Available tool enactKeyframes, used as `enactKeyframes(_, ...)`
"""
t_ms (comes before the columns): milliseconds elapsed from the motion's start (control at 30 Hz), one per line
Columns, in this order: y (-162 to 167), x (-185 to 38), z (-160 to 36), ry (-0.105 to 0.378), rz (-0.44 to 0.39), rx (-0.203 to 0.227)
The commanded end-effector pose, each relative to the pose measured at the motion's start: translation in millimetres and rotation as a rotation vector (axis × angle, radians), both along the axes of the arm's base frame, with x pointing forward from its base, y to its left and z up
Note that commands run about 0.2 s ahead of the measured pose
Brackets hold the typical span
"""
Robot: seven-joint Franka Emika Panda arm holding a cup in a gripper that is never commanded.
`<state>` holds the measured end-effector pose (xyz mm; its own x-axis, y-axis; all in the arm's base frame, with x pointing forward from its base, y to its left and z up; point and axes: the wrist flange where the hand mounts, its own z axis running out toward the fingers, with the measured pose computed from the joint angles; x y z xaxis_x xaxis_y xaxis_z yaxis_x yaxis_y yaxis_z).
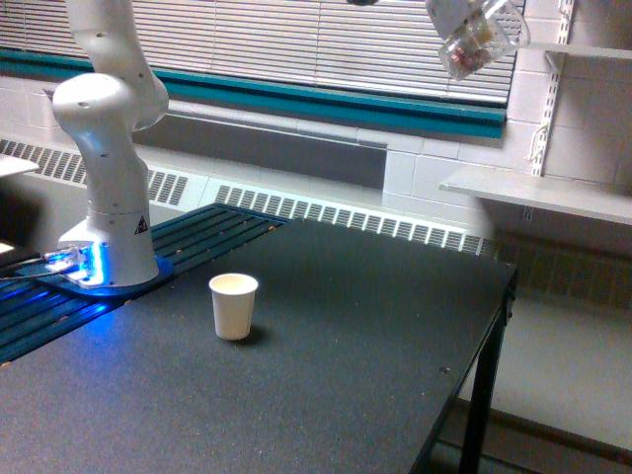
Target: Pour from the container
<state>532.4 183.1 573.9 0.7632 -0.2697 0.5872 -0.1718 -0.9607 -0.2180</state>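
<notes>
The clear plastic container (477,41) hangs high at the top of the exterior view, right of centre, tilted, with small reddish-pink pieces showing through its lower wall. My gripper (456,14) holds it from above and is mostly cut off by the top edge; its fingers are hard to make out. A white paper cup (233,306) stands upright on the black table (326,375), far below the container and well toward the exterior view's left.
The arm's white base (107,197) stands at the table's left on a blue-lit mount. White wall shelves (538,190) jut out at the right. The table's right edge (504,296) drops to the floor.
</notes>
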Motion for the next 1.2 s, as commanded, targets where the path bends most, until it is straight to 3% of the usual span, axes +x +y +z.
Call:
enactKeyframes(33,14,-4,-3.4,0.0,0.022,-0.004)
enactKeyframes(300,8,-7,-10.1,-0.006,0.012,-0.01)
enactKeyframes(733,-45,-11,-27.4,-0.013,-0.022,-0.094)
enactKeyframes(1200,-104,-50,-68.1,0.024,-0.092,-0.162)
